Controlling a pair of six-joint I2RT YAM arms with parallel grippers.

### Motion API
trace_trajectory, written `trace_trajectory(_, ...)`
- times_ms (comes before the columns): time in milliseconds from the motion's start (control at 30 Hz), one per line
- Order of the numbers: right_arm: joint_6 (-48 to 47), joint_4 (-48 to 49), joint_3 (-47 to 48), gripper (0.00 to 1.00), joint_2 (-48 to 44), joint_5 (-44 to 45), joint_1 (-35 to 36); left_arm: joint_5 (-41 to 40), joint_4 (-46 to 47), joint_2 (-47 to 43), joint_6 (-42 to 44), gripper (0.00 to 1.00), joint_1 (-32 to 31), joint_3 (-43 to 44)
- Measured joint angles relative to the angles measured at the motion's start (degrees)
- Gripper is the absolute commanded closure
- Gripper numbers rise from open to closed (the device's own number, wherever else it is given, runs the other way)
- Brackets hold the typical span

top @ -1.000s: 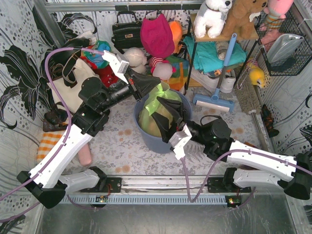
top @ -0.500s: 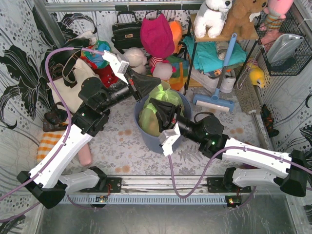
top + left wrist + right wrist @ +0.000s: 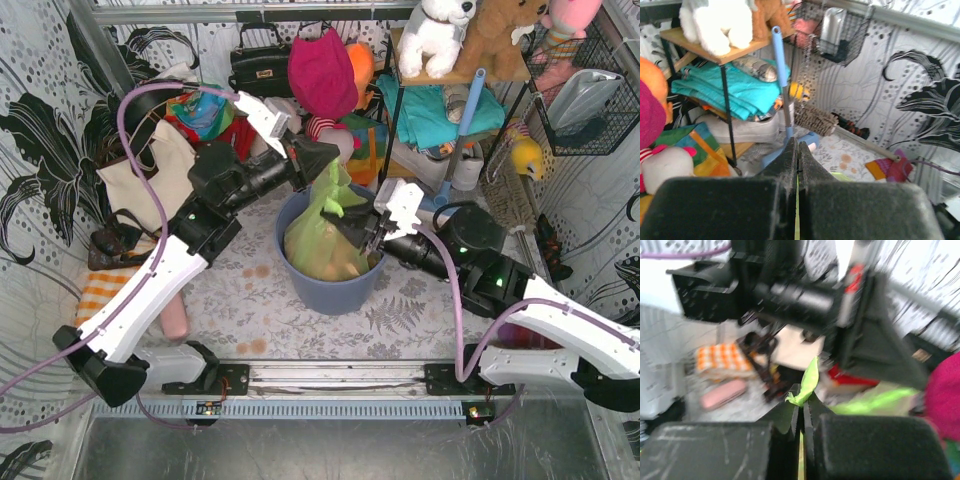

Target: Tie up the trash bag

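1. The trash bag [image 3: 318,240] sits in the blue-grey bin [image 3: 330,292], with its top drawn up above the rim. No knot shows.
2. The left gripper [image 3: 330,160] pinches bag plastic over the bin's far rim. The right gripper [image 3: 350,218] is clamped on plastic above the bin's right side.
3. Crossing and knotting are left, I reckon.
4. The overhead view shows both pinches. The wrist views show green plastic between closed jaws.
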Motion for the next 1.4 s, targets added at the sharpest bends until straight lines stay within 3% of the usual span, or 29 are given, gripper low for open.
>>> trace_trajectory(233,25.7,0.2,-18.6,1.00,-3.7,-4.6,-0.2,-5.8,0.2,6.0,2.1,1.00,1.1,-1.5)
trace_trajectory(367,32.3,-1.1,-20.5,1.00,-3.8,-6.0,-0.2,-7.4,-0.2,10.5,2.2,1.00,3.2,-1.2)
trace_trajectory(667,35.9,-2.1,-8.7,1.00,-4.7,-9.4,-0.7,-2.9,-3.5,15.0,2.4,1.00,4.0,9.5)
trace_trajectory(767,38.7,-1.5,-11.7,1.00,-6.4,-10.5,-0.6,-3.0,-2.7,15.1,2.4,1.00,4.2,9.0)
trace_trajectory(967,47.5,2.6,-26.3,1.00,-9.5,-10.1,-0.5,-3.7,-3.4,20.5,2.3,1.00,5.4,6.8)
trace_trajectory(1067,48.6,1.7,-27.2,1.00,-9.5,-9.6,-0.6,-3.6,-5.1,23.8,1.8,1.00,6.0,6.5)
trace_trajectory(1167,47.4,0.3,-22.9,1.00,-9.1,-9.4,-0.6,-3.1,-7.2,24.7,0.9,1.00,6.7,6.7)
trace_trajectory(1400,43.0,-2.3,-10.3,1.00,-7.7,-9.9,-0.7,0.0,-7.9,23.4,-0.5,1.00,7.1,16.9)
